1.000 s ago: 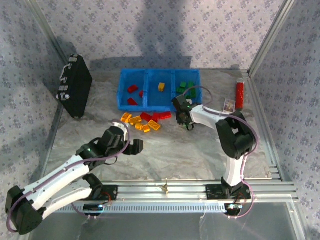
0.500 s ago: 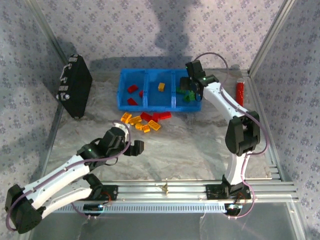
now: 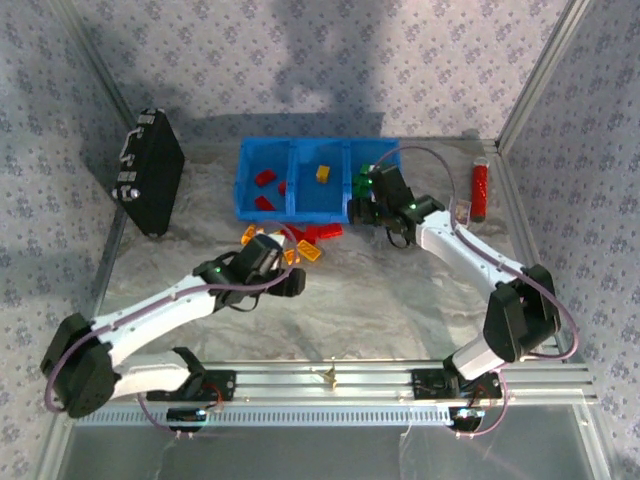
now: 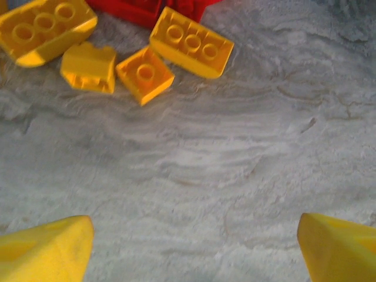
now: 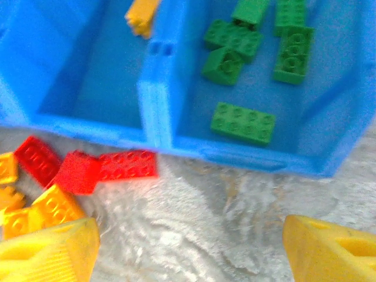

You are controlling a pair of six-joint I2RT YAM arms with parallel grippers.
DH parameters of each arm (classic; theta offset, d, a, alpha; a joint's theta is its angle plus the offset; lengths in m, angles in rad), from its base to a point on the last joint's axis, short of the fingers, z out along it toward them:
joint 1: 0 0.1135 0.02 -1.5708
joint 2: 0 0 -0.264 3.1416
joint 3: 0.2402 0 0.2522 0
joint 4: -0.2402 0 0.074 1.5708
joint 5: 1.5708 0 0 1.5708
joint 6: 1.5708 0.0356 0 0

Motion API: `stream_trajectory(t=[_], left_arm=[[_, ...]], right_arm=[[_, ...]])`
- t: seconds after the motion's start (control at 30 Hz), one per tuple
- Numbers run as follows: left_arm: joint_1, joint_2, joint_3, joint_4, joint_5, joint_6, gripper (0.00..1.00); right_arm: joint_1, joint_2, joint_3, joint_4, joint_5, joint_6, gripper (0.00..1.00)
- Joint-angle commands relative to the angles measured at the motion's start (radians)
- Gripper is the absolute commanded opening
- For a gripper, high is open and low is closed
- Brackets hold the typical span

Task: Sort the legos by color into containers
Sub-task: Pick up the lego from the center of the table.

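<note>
The blue tray (image 3: 318,212) holds red legos (image 3: 265,178) in its left compartment, one yellow lego (image 3: 323,173) in the middle and green legos (image 5: 244,122) on the right. Loose red legos (image 5: 126,164) and yellow legos (image 4: 192,42) lie in a pile just in front of the tray (image 5: 157,106). My left gripper (image 4: 194,252) hangs open over bare table just short of the yellow bricks, its fingers (image 4: 47,252) empty. My right gripper (image 5: 191,252) is open and empty too, raised in front of the tray's green compartment, to the right of the pile. From above, the left gripper (image 3: 288,283) and right gripper (image 3: 368,213) flank the pile.
A black hard case (image 3: 150,170) leans at the far left. A red tube (image 3: 479,190) and a small white item (image 3: 459,211) lie to the right of the tray. Metal frame posts edge the table on both sides.
My right gripper has risen from the table in front of the tray. My left arm has stretched forward and right to the loose pile.
</note>
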Motion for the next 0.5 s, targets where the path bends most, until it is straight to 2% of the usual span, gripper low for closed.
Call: stream_trajectory(t=[0.0, 0.13, 0.2, 0.3, 0.47], left_arm=[[0.043, 0.015, 0.021, 0.072, 0.044, -0.058, 0.85], [0.195, -0.117, -0.15, 0.265, 0.214, -0.19, 0.79], [0.233, -0.198, -0.185, 0.211, 0.2, -0.189, 0.78], [0.234, -0.293, -0.187, 0.057, 0.152, -0.15, 0.78], [0.232, -0.499, -0.265, -0.041, 0.14, -0.153, 0.8]], right_arm=[[0.081, 0.032, -0.065, 0.051, -0.144, -0.064, 0.78], [0.178, 0.139, -0.035, 0.045, -0.164, -0.106, 0.75], [0.207, 0.202, 0.022, 0.047, -0.167, -0.114, 0.73], [0.228, 0.296, 0.094, 0.029, -0.178, -0.127, 0.72], [0.243, 0.424, 0.191, 0.005, -0.152, -0.135, 0.71]])
